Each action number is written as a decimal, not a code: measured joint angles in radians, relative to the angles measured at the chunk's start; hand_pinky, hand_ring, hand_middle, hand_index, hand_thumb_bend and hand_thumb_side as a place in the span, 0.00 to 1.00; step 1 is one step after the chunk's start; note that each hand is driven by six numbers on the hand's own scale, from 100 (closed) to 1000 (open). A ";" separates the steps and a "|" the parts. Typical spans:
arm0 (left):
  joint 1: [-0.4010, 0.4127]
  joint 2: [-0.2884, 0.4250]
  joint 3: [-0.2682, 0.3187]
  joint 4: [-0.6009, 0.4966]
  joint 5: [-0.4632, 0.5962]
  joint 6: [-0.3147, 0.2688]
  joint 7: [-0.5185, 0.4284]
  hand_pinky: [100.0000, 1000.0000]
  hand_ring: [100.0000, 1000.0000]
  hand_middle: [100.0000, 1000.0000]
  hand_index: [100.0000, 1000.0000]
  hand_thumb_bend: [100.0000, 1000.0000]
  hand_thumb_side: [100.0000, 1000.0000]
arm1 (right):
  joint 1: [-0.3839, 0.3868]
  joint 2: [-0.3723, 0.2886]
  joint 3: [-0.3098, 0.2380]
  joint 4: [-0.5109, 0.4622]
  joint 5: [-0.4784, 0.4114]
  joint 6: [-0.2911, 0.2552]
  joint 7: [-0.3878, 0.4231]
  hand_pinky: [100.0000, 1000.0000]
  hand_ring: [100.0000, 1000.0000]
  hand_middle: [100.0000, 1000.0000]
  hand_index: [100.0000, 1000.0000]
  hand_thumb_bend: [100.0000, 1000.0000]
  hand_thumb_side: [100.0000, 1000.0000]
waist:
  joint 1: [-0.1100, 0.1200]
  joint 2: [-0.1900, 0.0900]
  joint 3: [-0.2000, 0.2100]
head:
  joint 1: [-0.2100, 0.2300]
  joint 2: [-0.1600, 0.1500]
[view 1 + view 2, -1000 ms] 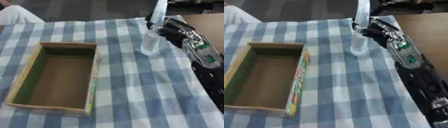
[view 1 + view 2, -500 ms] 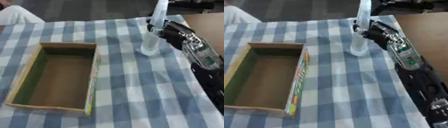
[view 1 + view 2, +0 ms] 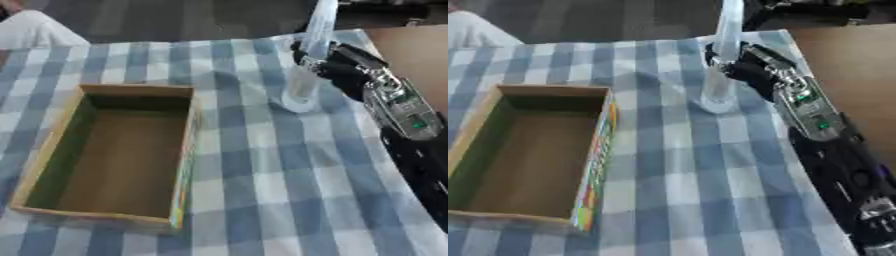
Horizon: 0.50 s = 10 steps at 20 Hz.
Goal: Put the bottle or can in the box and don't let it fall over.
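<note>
A: Nearest us we have the cardboard box (image 3: 109, 155), open at the top and empty, lying on the checked cloth of the counter (image 3: 262, 200) toward our left side.

B: And along the right edge our right forearm (image 3: 833, 155) runs up toward the far side. No left robot hand shows in either view.

A: Further out, past the box's far right corner and well apart from it, stands the bottle (image 3: 308, 65). It is tall, slim and clear, upright on the cloth near the counter's far edge.

B: Our right robot hand (image 3: 343, 70) is against its right side, dark fingers (image 3: 726, 62) curled round the middle of the body. We judge it to be gripping the bottle, though the far side of the wrap is hidden from us.

A: So the carry to the box is not yet done. What worries us?

B: The shape. A bottle that tall on so small a base will tip easily. Holding it at mid-height, it could swing or lean in the fingers as we lift, and then come down tilted.

A: The box wall is another risk. If we bring the bottle over too low, its base could catch the rim and knock it out of true.

B: And the release. Opening before the base sits flat on the box floor would let it topple inside. The cloth could also drag if we slide instead of lifting.
</note>
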 measured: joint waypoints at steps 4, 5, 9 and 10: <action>0.000 0.000 0.000 0.000 0.000 -0.002 -0.002 0.40 0.63 0.64 0.66 0.00 0.72 | 0.001 0.001 0.000 0.004 0.000 0.012 -0.035 1.00 1.00 1.00 0.67 0.00 0.29 | -0.002 0.000 0.001 | 0.000 0.000; 0.000 0.000 0.000 0.000 0.000 -0.003 -0.003 0.40 0.63 0.64 0.66 0.00 0.72 | 0.002 0.001 0.000 0.005 0.000 0.015 -0.045 1.00 1.00 1.00 0.66 0.00 0.29 | -0.002 0.000 0.001 | 0.000 0.000; -0.001 0.000 0.000 0.000 0.000 -0.003 -0.003 0.40 0.63 0.64 0.66 0.00 0.71 | 0.002 0.001 0.000 0.005 0.007 0.016 -0.082 1.00 1.00 1.00 0.64 0.00 0.30 | -0.003 0.000 0.001 | 0.000 0.000; -0.001 0.000 0.000 0.000 0.000 -0.003 -0.003 0.40 0.63 0.64 0.66 0.00 0.71 | 0.002 0.001 0.000 0.005 0.008 0.014 -0.091 1.00 1.00 1.00 0.63 0.00 0.30 | -0.003 0.000 0.001 | 0.000 0.000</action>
